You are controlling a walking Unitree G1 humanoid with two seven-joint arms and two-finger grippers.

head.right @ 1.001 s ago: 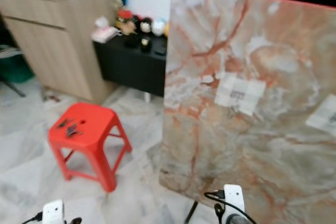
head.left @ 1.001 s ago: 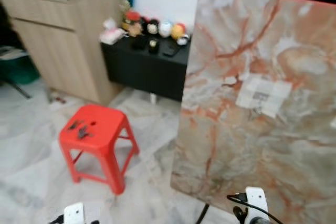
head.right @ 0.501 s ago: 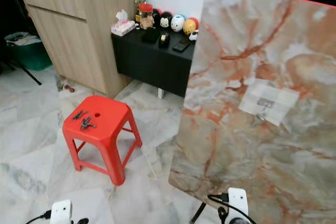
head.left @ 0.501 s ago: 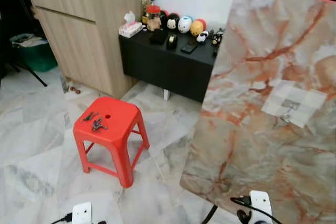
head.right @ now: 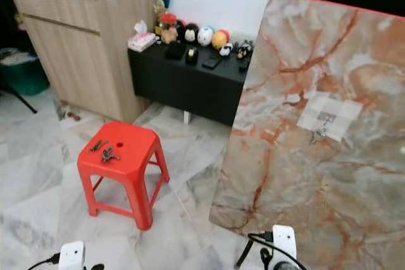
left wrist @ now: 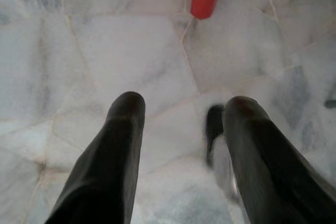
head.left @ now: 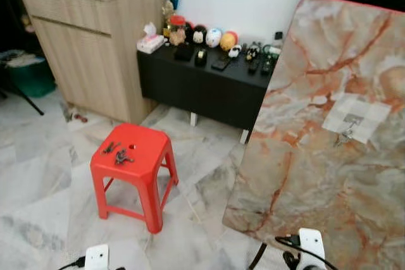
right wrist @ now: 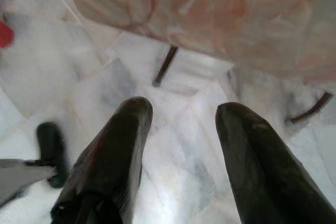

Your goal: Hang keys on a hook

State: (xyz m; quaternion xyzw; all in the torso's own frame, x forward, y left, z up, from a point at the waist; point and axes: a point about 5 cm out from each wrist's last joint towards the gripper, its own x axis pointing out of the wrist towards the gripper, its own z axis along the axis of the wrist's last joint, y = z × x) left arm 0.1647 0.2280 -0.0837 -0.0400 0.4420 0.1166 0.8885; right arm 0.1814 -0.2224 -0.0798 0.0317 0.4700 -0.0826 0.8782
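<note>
Keys [head.left: 118, 152] flat on red stool [head.left: 147, 161]

Keys [head.left: 120, 155]: small dark metal bunch, lying flat on top of the red stool [head.left: 152, 156], toward its left side, just beside the seat's centre hole; a second small dark piece [head.left: 109, 148] lies just beside it, apart from the edge; details too small to tell; hook [head.right: 326, 118]: small metallic hook on a pale square patch [head.right: 330, 115] stuck to the tilted marble board [head.right: 304, 175], upper right area; something small and metallic hangs from it; well apart from the keys
</note>
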